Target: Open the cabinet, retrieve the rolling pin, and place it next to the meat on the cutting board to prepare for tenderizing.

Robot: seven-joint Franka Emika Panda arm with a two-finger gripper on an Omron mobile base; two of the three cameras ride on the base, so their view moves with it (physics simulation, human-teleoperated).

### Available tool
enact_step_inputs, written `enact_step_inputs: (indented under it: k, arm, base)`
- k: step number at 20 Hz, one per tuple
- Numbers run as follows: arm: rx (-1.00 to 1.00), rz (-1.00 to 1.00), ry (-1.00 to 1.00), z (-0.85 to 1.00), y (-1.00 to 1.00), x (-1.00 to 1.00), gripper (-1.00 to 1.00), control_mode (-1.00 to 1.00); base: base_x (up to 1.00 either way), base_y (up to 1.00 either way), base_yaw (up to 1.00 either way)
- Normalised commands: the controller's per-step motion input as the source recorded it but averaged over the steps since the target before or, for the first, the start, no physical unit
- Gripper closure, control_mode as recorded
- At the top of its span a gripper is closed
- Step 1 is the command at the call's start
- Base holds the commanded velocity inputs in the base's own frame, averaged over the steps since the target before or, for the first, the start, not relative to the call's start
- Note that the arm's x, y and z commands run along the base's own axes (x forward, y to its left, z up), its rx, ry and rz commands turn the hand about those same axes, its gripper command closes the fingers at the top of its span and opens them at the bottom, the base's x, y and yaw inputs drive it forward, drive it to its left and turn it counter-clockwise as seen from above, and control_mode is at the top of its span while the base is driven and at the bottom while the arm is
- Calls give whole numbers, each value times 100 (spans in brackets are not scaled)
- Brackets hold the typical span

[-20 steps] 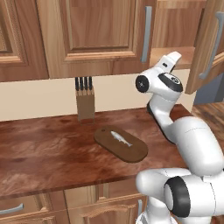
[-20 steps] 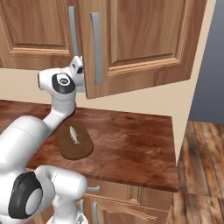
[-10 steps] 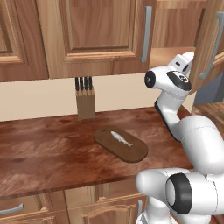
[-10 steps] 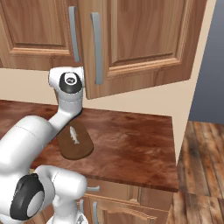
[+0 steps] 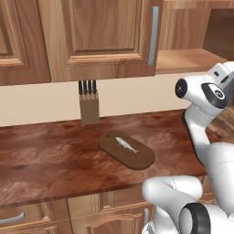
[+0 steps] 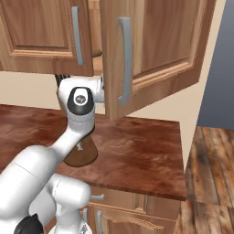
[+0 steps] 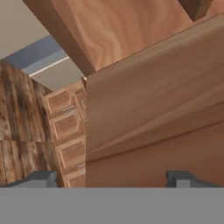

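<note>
Brown wooden cabinet (image 5: 100, 36) up on wall, 2 doors with long grey handles: left door shut, right door (image 6: 151, 50) swung open. Dark oval cutting board (image 5: 126, 150) flat on counter. Small silver fish-shaped meat (image 5: 126, 145) lying on top.

The cabinet (image 6: 137, 55) has its right door (image 6: 155, 50) swung out over the counter (image 5: 50, 160), blocking that side, but the shelf (image 5: 185, 59) behind it is reachable from the front. Knife block (image 5: 88, 107) stands at the far wall, cutting board (image 5: 126, 149) mid-counter, bare wood left of them
</note>
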Motion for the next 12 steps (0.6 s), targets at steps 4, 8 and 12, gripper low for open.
enact_step_inputs:
  k: [4,8,12]
  arm:
    - [3,-11,-3,0,-100,-74,-100,-100]
    - [9,-6,-2,0,-100,-42,-100,-100]
    - [13,-4,-3,0,-100,-14,-100,-100]
  base:
    - [0,0,0]
    - [0,0,0]
    - [0,0,0]
